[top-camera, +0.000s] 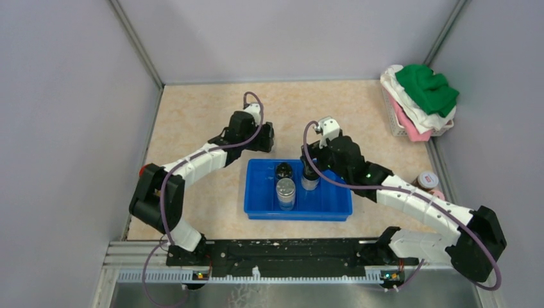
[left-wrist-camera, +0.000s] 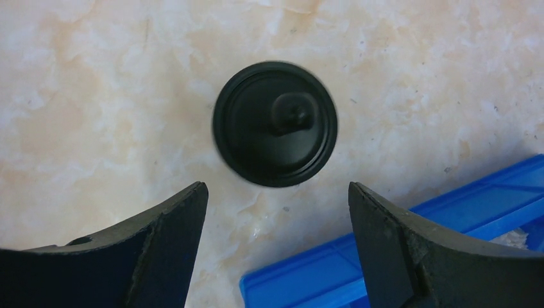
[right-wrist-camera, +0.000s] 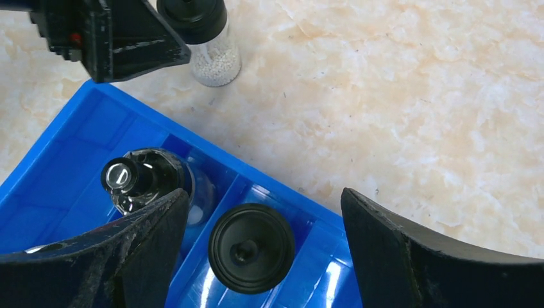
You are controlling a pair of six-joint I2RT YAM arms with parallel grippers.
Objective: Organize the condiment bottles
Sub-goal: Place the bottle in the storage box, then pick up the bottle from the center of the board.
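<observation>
The right tool (right-wrist-camera: 264, 192) fills the near edge of its wrist view. Its fingers are spread wide over the far side of the tray (right-wrist-camera: 70, 160) and grip nothing. A black-capped bottle (right-wrist-camera: 251, 247) stands upright in a tray slot between them, closer to one finger, though I cannot tell whether it touches. Just left of it stands a dark bottle (right-wrist-camera: 131, 176) with a shiny top, and the top view shows a silver-capped jar (top-camera: 285, 192) nearer in the tray, so three bottles look placed. The left tool (left-wrist-camera: 277, 186) is also spread and empty. It hangs above a bead bottle (left-wrist-camera: 274, 124) that stands upright on the counter (left-wrist-camera: 96, 77) just beyond the tray's far left corner, its black cap centred ahead of the fingertips. The step in hand seems to be picking up this bottle. The next move calls for the left tool to go forward a little and down until the fingers straddle the cap, then close, lift clear of the rim and carry the bottle to a free slot. The right tool should rise straight up so it does not tip its bottle. A pink-capped jar (top-camera: 428, 181) waits on the counter at the right, beside the right arm.
</observation>
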